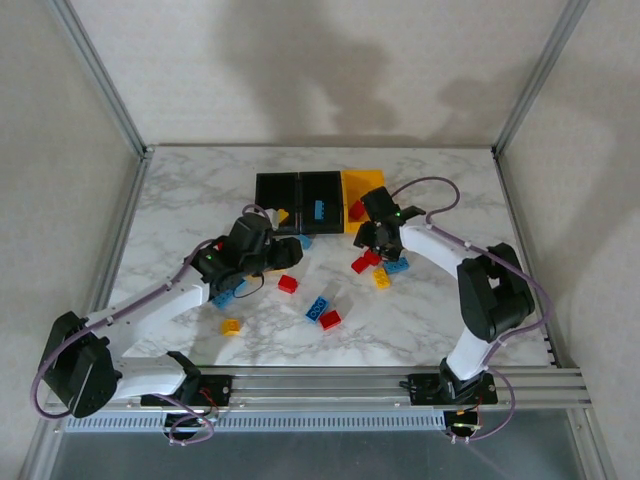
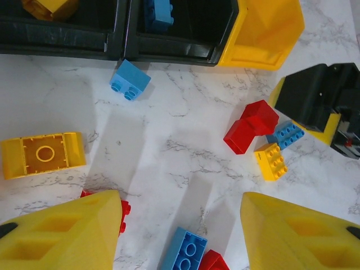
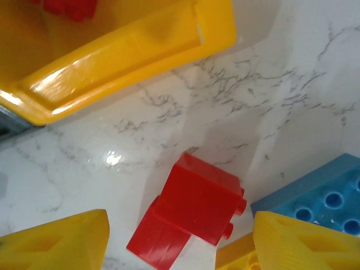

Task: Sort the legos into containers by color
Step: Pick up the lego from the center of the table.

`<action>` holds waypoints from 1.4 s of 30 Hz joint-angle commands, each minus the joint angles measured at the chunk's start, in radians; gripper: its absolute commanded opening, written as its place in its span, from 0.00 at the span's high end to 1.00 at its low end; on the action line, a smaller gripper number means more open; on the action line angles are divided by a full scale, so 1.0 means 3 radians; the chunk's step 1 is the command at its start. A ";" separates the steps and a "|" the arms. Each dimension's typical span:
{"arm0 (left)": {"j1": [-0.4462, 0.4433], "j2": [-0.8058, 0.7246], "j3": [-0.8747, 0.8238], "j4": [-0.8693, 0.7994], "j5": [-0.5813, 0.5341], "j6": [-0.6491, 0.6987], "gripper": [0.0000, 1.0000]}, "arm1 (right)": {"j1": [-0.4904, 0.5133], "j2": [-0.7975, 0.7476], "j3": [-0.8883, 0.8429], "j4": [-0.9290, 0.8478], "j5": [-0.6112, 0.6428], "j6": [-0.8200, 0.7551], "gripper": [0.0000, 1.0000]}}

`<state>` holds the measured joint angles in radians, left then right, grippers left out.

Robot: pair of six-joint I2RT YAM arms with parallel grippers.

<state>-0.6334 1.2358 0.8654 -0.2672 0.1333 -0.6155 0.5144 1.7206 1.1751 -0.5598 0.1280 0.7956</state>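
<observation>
Three joined containers stand at the back: a black bin (image 1: 272, 186) with a yellow lego (image 2: 49, 7), a black bin (image 1: 322, 183) with a blue lego (image 2: 156, 14), and a yellow-orange bin (image 3: 129, 50) with a red one (image 3: 67, 7). My right gripper (image 3: 181, 216) is open low over the table, straddling a red lego pair (image 3: 194, 211) that lies there untouched on its left side. My left gripper (image 2: 181, 197) is open above bare marble, with a blue lego (image 2: 183, 250) and a red one (image 2: 214, 261) just below the gap.
Loose legos lie around: a blue one (image 2: 130, 80) by the bins, a yellow one (image 2: 42, 154) on its side, a yellow one (image 2: 270, 161) and a blue one (image 2: 286, 135) beside the right gripper (image 1: 368, 245). Another yellow lego (image 1: 231, 326) lies near the left arm.
</observation>
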 commanded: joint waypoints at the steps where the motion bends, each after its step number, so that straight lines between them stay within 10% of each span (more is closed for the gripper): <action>1: -0.0011 -0.0056 -0.0070 0.0070 -0.0010 -0.0052 0.42 | -0.0027 0.0175 0.0197 -0.0271 0.0126 0.0222 0.32; 42: -0.0011 0.0075 -0.0103 0.0125 -0.0071 -0.0147 0.43 | -0.0002 0.0394 -0.0046 0.0096 -0.0203 0.0100 0.55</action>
<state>-0.6334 1.2537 0.8410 -0.2424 0.1310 -0.6514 0.5106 1.8225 1.1862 -0.5255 0.0776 0.8364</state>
